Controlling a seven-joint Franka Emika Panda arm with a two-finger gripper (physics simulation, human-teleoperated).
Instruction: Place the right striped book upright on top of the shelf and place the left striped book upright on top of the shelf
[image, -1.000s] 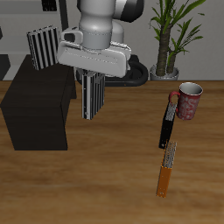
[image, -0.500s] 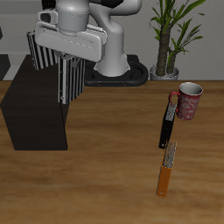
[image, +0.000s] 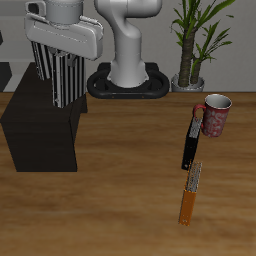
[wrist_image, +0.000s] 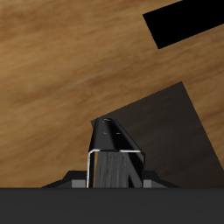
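My gripper (image: 66, 60) is shut on a striped book (image: 70, 82) and holds it upright just above the flat top of the black shelf (image: 38, 128). The other striped book (image: 40, 62) stands upright on the shelf top right beside the held one, partly hidden by the gripper. I cannot tell whether the held book touches the top. In the wrist view the held book's edge (wrist_image: 114, 153) hangs over the shelf's dark top (wrist_image: 171, 122).
A red mug (image: 216, 115), a black book (image: 190, 140) and an orange book (image: 189, 197) lie on the wooden table away from the shelf. A potted plant (image: 195, 40) and the robot base (image: 130, 80) stand at the back.
My gripper carried the striped book from over the table beside the shelf across and over the shelf top, close to the book standing there.
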